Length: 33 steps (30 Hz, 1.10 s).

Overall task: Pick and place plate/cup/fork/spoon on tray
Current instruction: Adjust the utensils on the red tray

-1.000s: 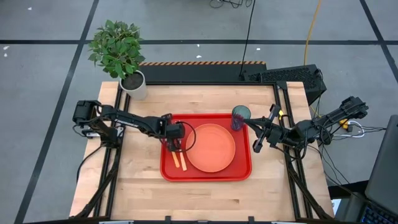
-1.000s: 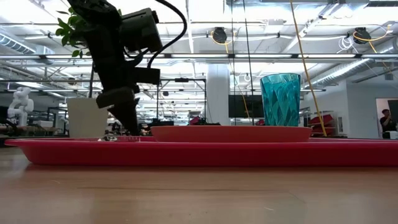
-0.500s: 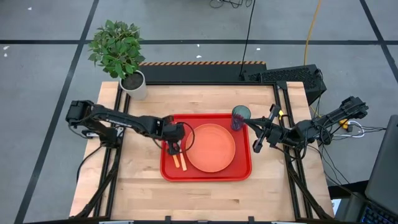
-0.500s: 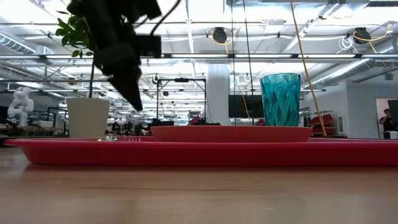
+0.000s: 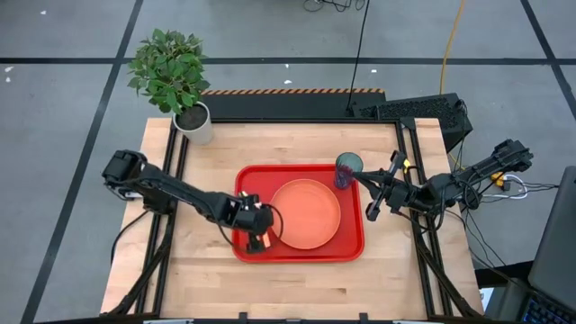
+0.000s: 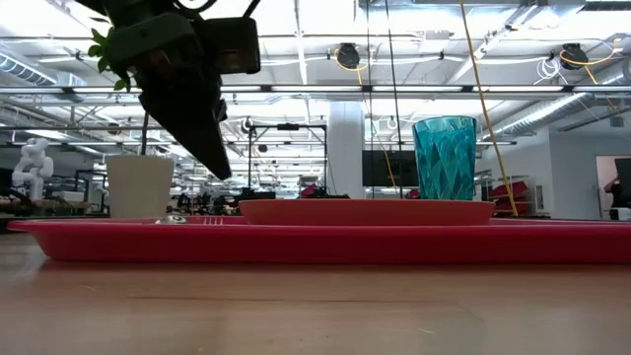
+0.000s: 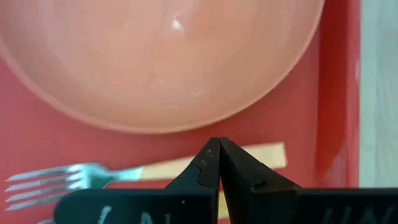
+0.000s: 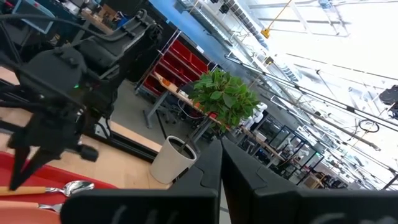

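The red tray (image 5: 352,245) lies in the middle of the table. On it rest the orange plate (image 5: 306,213) and, at its far right corner, the upright teal cup (image 5: 347,167). The fork (image 7: 93,177) lies flat on the tray's left part, beside the plate, and the spoon (image 8: 73,185) lies next to it. My left gripper (image 7: 217,145) is shut and hangs over the fork's orange handle, clear of the tray as the low view shows (image 6: 223,173). My right gripper (image 5: 369,192) is shut and raised at the tray's right edge.
A potted plant in a white pot (image 5: 191,119) stands at the table's far left corner. Bare wooden tabletop (image 5: 297,286) runs along the near side of the tray and on its left.
My left gripper has risen off the tray's left part and swung toward the table's near edge, ending over the fork and spoon. Both utensils have stayed flat on the tray.
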Tool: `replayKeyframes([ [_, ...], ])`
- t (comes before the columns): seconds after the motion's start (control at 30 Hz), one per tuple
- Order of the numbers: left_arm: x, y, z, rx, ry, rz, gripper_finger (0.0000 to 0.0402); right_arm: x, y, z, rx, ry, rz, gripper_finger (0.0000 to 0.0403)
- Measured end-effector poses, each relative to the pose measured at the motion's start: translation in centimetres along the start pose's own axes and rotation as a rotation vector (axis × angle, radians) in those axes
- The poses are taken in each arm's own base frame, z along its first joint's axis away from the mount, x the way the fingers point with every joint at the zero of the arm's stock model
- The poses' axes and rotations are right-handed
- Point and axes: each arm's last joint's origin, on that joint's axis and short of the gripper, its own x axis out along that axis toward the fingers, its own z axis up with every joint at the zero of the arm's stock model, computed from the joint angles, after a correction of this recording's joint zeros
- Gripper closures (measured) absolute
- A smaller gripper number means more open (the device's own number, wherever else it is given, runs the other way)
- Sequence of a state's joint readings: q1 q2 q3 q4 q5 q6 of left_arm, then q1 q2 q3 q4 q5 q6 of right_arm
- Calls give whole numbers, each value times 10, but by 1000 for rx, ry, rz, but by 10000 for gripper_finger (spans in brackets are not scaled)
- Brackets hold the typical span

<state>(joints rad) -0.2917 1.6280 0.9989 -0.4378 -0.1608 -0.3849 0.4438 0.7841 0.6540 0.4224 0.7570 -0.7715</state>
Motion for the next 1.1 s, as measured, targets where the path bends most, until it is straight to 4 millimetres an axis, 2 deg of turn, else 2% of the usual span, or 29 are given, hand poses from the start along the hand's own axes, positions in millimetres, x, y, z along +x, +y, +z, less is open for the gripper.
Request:
replayKeyframes([
  [0.17,20,-14,0,18,-18,-71,398,0,0,0,2,-2,-1,403],
  [0.37,39,-20,-10,19,56,-79,394,0,0,0,3,-3,-1,403],
  [0.67,40,-26,-8,7,18,-99,393,0,0,0,4,-4,-2,403],
  [1.1,38,-32,-20,19,99,-84,395,0,0,0,2,-3,0,403],
])
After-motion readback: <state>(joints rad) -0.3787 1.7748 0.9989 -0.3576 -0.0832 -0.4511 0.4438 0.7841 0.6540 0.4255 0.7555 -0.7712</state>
